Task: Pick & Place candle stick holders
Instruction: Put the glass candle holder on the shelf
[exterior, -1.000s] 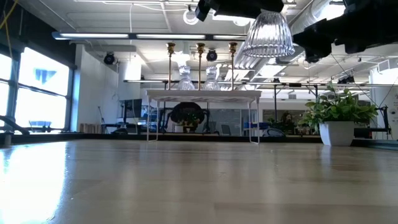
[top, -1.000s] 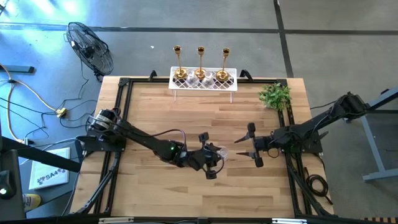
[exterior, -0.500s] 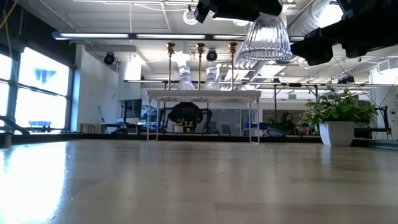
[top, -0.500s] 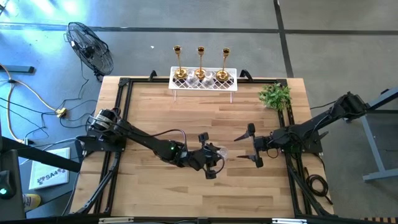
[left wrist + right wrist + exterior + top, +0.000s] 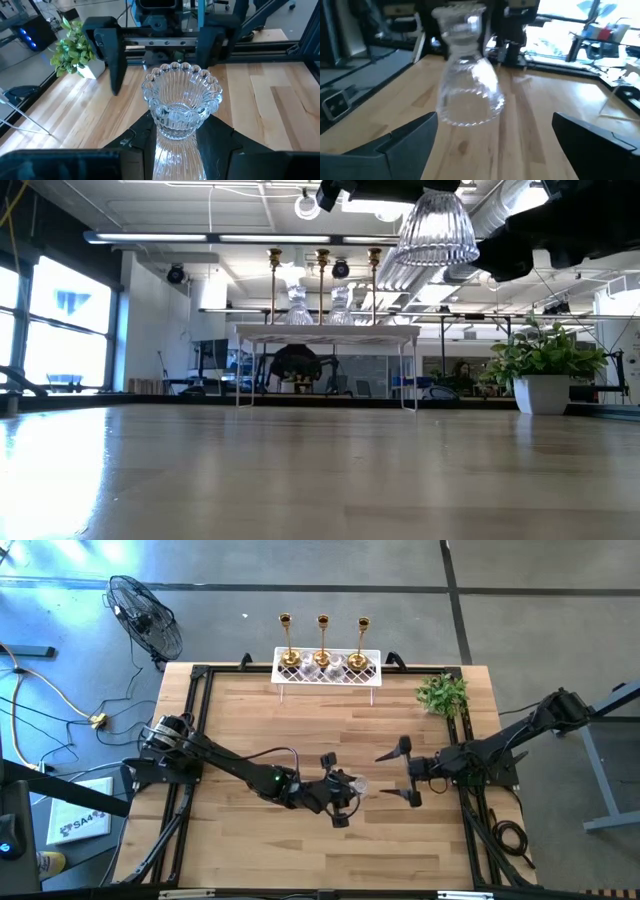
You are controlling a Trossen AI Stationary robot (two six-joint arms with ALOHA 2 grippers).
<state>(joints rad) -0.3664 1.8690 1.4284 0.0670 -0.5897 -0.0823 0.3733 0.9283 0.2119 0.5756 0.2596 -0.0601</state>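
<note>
clear glass holder (image 5: pixel 181 107): ribbed, scallop-rimmed cup on a stem, held above the middle of the worktop (image 5: pixel 330 850) in the left claw (image 5: pixel 338 802), whose fingers were closed on the stem. in the low view it hung upright, flared base downward (image 5: pixel 433 228), well clear of the wood.

change from a second before: the right claw (image 5: pixel 402 772) had spread its fingers wider, to a full gape; it held nothing and stood just beside the glass, facing it. the left claw's grip had stayed as it was, and the glass had shifted only slightly.

by view: the left wrist view looked into the cup's open mouth, with the right claw's two dark fingers standing beyond it; the right wrist view showed the same glass (image 5: pixel 469 82) side-on between its own parted fingers.

two more clear glass holders (image 5: pixel 299 304) and three gold holders (image 5: pixel 322 637), slim-stemmed and shiny, stood on the white lattice rack (image 5: pixel 328 675) at the worktop's far edge. green plant (image 5: pixel 443 693) in a white pot at the far right corner. worktop of pale wooden planks, black-framed.
</note>
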